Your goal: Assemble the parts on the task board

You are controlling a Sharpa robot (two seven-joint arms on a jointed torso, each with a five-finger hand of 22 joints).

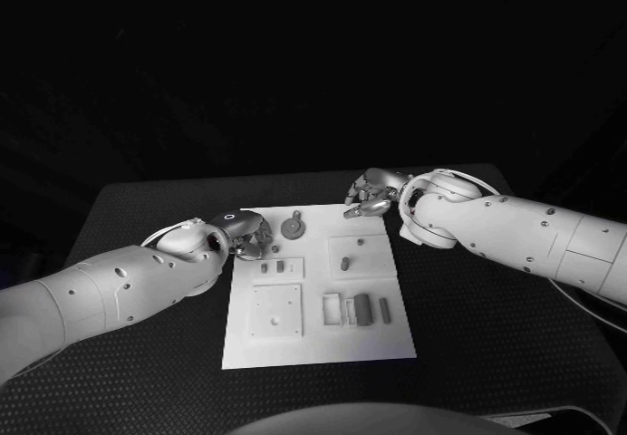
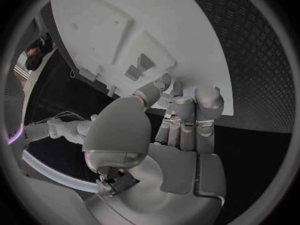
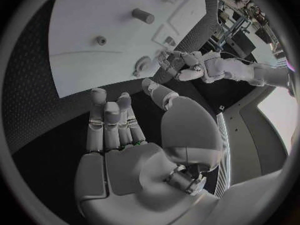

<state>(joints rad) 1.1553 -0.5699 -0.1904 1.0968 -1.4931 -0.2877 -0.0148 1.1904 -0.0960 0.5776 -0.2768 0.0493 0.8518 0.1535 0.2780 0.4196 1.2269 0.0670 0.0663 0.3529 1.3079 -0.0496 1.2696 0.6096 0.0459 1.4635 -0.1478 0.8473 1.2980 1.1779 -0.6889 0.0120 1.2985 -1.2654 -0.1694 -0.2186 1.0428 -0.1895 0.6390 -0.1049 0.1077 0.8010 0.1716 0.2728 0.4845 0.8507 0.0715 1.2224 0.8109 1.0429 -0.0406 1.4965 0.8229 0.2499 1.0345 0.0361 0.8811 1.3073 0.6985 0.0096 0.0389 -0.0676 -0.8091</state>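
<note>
The white task board (image 1: 313,340) lies in the middle of the black table. On it are grey parts: a teardrop-shaped piece (image 1: 293,227) at the far end, two small pegs (image 1: 272,267), a single peg (image 1: 345,264) and several upright bars (image 1: 354,310). My left hand (image 1: 243,236) is at the board's far left edge, fingers curled and together (image 2: 187,120), thumb (image 2: 150,92) out toward the board (image 2: 187,30), holding nothing. My right hand (image 1: 370,196) hovers at the board's far right corner. Its palm (image 3: 134,160) is bare and its fingers are half bent.
The board (image 3: 94,45) carries raised square plates (image 1: 275,311) with recesses. A peg (image 3: 142,16) and a small stud (image 3: 100,40) stand on it. The left hand (image 3: 181,67) is visible across the board. Black tabletop (image 1: 484,308) lies on both sides.
</note>
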